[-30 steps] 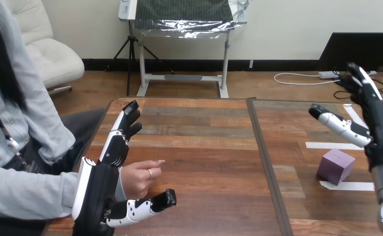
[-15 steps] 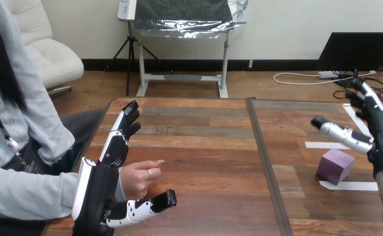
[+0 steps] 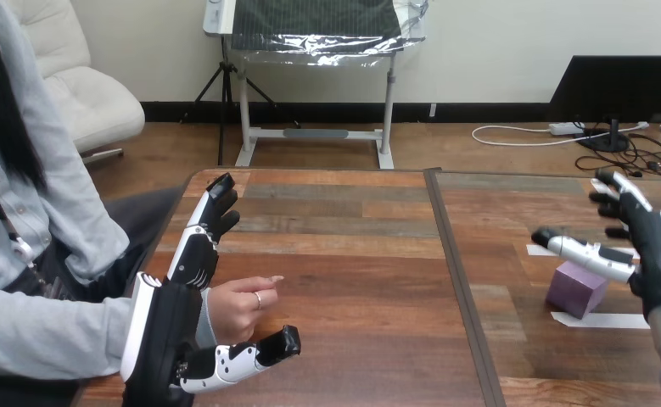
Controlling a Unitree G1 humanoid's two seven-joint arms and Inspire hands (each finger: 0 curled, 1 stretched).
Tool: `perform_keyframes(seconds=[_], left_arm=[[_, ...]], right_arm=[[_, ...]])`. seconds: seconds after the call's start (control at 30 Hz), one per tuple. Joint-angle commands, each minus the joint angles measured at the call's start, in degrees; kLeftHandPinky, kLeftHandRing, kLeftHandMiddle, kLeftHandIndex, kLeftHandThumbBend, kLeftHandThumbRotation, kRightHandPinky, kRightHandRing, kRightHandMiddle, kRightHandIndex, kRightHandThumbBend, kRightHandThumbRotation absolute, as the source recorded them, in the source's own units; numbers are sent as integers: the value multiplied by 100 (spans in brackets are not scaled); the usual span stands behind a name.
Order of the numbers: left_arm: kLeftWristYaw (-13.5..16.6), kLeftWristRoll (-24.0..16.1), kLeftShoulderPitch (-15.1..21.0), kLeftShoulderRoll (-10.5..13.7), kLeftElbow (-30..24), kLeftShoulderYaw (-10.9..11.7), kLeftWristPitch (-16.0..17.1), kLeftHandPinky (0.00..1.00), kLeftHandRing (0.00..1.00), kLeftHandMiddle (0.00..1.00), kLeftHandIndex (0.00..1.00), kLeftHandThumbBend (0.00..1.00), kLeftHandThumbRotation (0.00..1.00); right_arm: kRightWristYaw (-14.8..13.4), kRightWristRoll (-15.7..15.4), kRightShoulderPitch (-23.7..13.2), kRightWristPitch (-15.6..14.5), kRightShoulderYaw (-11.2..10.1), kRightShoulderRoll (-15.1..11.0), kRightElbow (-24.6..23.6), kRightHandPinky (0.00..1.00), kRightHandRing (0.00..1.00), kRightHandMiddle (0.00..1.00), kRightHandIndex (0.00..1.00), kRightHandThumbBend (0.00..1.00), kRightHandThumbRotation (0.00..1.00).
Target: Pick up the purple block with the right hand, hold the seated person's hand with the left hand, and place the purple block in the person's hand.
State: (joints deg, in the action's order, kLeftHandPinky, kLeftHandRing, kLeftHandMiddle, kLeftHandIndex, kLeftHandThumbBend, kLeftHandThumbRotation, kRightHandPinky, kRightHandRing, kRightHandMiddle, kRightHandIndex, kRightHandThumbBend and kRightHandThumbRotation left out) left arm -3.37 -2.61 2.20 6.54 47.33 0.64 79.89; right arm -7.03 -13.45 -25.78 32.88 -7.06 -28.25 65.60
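Note:
A purple block [image 3: 574, 289] rests on the table at the right, on white tape marks. My right hand [image 3: 656, 254] hangs open just above and to the right of it, thumb stretched out over its top, not touching it. The person's hand [image 3: 240, 305] lies loosely closed on the table at the left. My left hand [image 3: 174, 326] is open around it: the fingers reach up along its far left side and the thumb lies below it. I cannot tell if they touch.
The wooden table [image 3: 352, 254] has a dark seam [image 3: 458, 280] running front to back between the two halves. White tape strips [image 3: 602, 320] lie around the block at the right.
My right hand has come down toward the purple block, its thumb now close over the block's top. My left hand and the person's hand have barely moved.

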Motion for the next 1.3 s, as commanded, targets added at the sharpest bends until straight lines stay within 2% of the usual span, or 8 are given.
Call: perform_keyframes(seconds=[0.0,0.17,0.57,0.77,0.97,1.07,1.27], left_arm=[[-18,5,133,-12,-227,10,154,91,95,97,94,100,53],[-30,20,121,5,-238,5,185,91,95,97,95,100,54],[-72,106,63,34,-286,-26,196,90,95,97,95,100,54],[-84,88,32,29,-344,-5,191,89,95,97,95,100,54],[-69,29,6,31,-374,49,234,89,95,97,95,100,54],[-64,29,-12,26,-400,59,227,88,95,97,95,100,55],[-81,59,-48,46,-464,33,241,88,94,97,95,100,55]], right_arm=[[-83,-54,-532,-89,106,-225,91,80,84,86,91,99,35],[-143,-140,-567,-182,210,-269,240,73,79,85,90,98,34],[-88,-199,-627,-500,370,-315,456,67,75,85,90,98,34],[0,-192,-636,-625,402,-313,526,68,77,86,91,97,34],[68,-204,-657,-778,464,-311,585,64,75,85,91,96,32],[116,-199,-668,-860,484,-307,621,68,78,86,91,95,32],[246,-206,-685,-1021,526,-310,685,64,75,86,91,93,30]])
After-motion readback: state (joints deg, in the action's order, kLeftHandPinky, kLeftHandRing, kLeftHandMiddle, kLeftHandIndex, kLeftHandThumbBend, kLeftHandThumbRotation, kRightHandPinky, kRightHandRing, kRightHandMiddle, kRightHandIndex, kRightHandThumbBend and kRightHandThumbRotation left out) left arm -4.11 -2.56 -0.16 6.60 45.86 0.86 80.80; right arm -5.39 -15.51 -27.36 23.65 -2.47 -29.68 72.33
